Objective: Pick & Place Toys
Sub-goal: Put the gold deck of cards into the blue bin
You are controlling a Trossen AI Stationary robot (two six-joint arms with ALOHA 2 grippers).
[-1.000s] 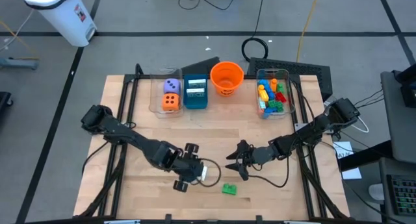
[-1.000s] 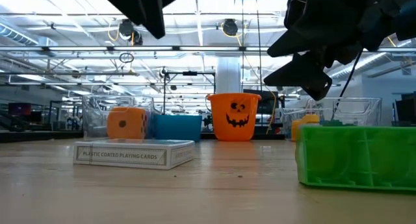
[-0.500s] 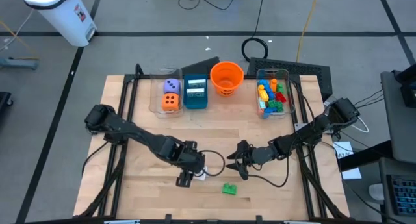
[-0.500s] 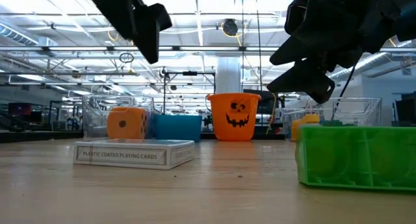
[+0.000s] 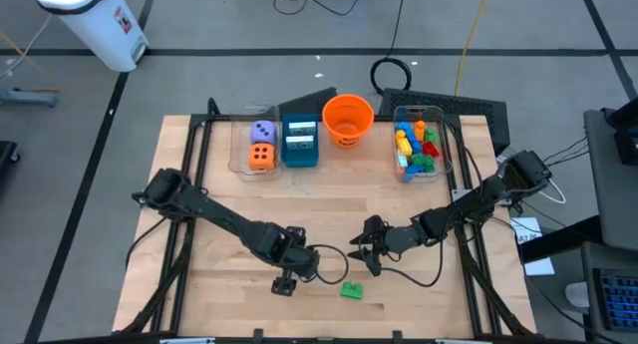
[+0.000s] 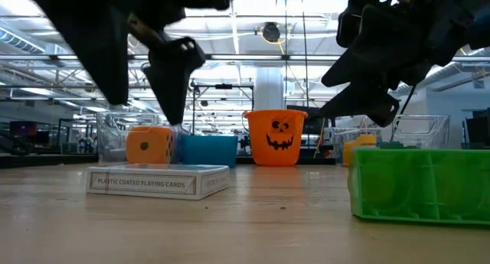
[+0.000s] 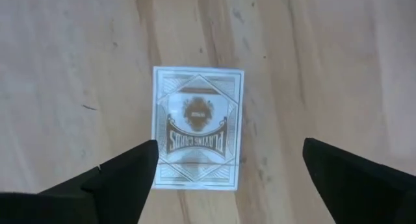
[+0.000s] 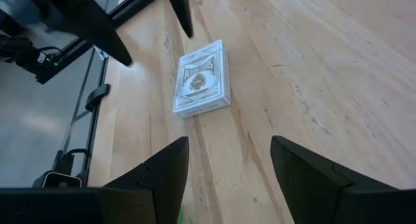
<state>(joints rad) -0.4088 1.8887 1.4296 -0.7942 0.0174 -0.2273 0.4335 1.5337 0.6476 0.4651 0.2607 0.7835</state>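
The left gripper [image 5: 298, 266], fingers spread wide and empty, is hanging directly above the card deck [image 7: 197, 127] lying flat at table centre-front, long axis running 9-to-3 between the fingertips, while the right gripper [image 5: 359, 255], part-open, is waiting at 3 o'clock.

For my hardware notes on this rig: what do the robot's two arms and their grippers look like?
Both arms are black and slender, built of jointed segments. The left arm ends in the left gripper, the right arm in the right gripper. Thin black cables loop beside each wrist. Each gripper has two flat, dark, wedge-shaped fingers. No markings are visible.
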